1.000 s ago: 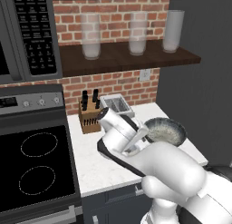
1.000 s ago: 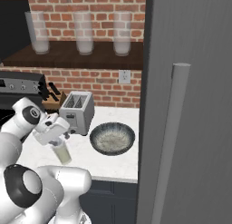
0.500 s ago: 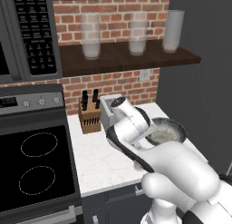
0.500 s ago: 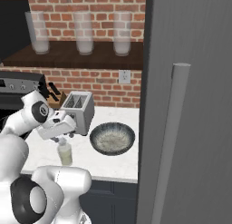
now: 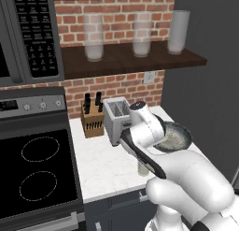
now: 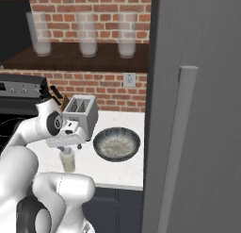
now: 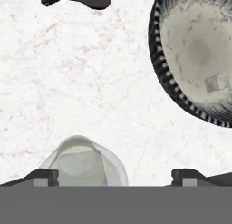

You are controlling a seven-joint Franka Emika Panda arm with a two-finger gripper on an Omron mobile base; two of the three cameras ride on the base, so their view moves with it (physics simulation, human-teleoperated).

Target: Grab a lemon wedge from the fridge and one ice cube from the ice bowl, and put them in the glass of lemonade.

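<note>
The glass of lemonade (image 6: 68, 161) stands on the white counter in front of the toaster, partly hidden by my arm in the left base view (image 5: 142, 169). My gripper (image 6: 69, 147) hovers just above it, open and holding nothing. From the hand camera my gripper (image 7: 115, 177) has its fingertips wide apart, with the glass (image 7: 84, 163) by the left one. The ice bowl (image 6: 116, 143) sits to the right, and one ice cube (image 7: 216, 82) lies inside it. The fridge (image 6: 202, 86) is shut, its handle (image 6: 178, 147) facing me. The lemon wedge is out of view.
A silver toaster (image 5: 116, 119) and a knife block (image 5: 92, 119) stand against the brick wall. The stove (image 5: 32, 169) lies left of the counter (image 5: 105, 162). Frosted glasses (image 5: 94, 37) line the shelf above. The counter's front edge is close to the glass.
My wrist has swung to the right, toward the bowl, and the forearm now crosses in front of the counter. The hand stays over the glass. The glass, tilted before, now stands upright, and the bowl has not moved.
</note>
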